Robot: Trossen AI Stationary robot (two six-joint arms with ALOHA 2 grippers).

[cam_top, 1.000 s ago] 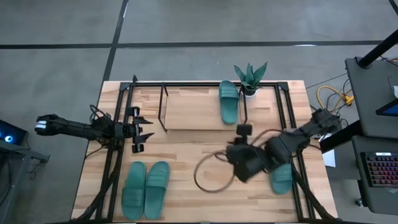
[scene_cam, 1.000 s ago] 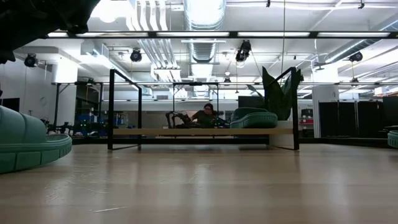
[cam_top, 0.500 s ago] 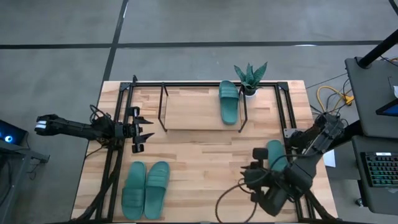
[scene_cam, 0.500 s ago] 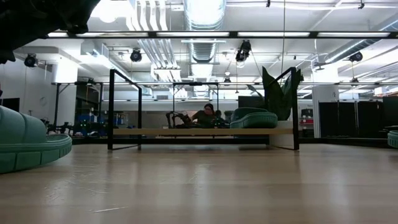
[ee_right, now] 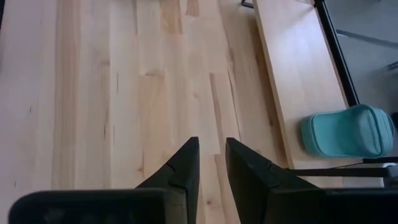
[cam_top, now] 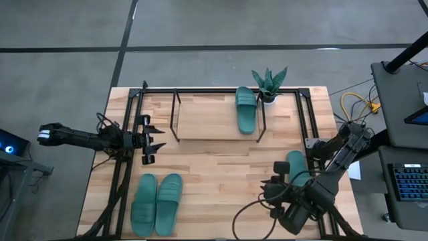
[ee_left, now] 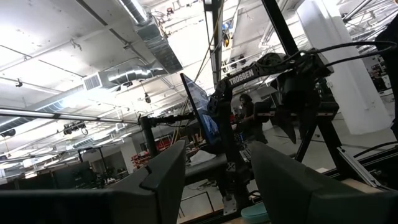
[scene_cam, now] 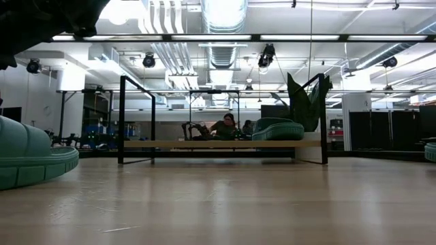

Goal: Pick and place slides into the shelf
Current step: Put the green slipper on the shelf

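Four slides show from above: one (cam_top: 246,109) on the shelf (cam_top: 200,115), two (cam_top: 156,203) near the front left, one (cam_top: 297,167) beside the right gripper (cam_top: 275,196). Its wrist view shows narrowly parted, empty fingers (ee_right: 184,167). Left gripper (cam_top: 148,139) hovers released, empty.

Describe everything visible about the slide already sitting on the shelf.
The slide on the shelf is teal-green, rubbery-looking, with one wide strap. It lies flat, sole down, on the light wood board at the right end of the shelf, lengthwise across its depth, near the potted plant. Only the board touches it; neither tool is near.
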